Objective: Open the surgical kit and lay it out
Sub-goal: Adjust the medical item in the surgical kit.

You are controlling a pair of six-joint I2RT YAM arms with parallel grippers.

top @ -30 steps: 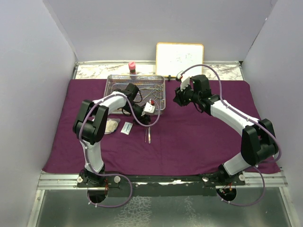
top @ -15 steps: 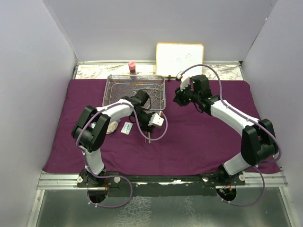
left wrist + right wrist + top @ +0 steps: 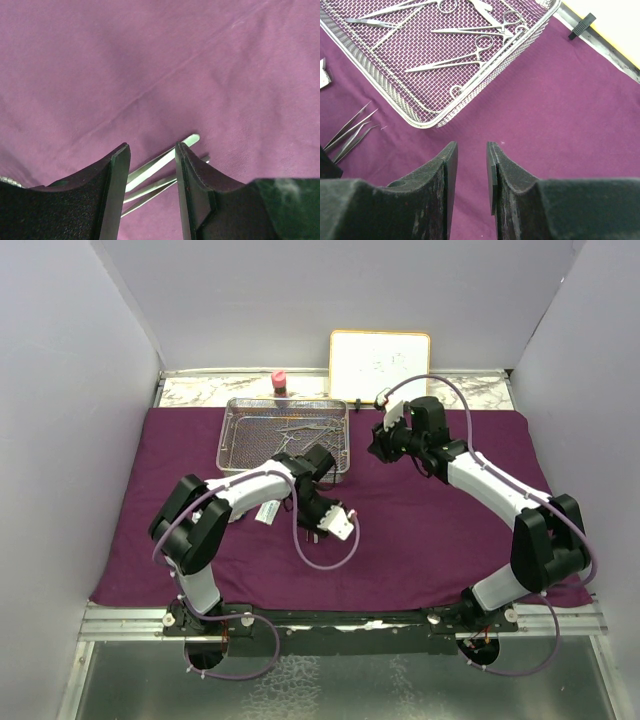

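My left pincer [image 3: 151, 152] sits apart, straddling the steel forceps [image 3: 165, 161] lying on the purple wrap [image 3: 150, 60], arm stretched low. My right pincer [image 3: 471, 150], barely parted, empty, hovers beside the mesh tray [image 3: 422, 121].

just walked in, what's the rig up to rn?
It's laying out a surgical kit on the purple cloth. The left gripper hangs with open jaws over forceps that lie on the cloth, on the near side of the wire-mesh tray. The right gripper hovers over bare cloth to the right of the tray, jaws slightly apart and empty. Several clamps lie in the tray, not yet laid out.
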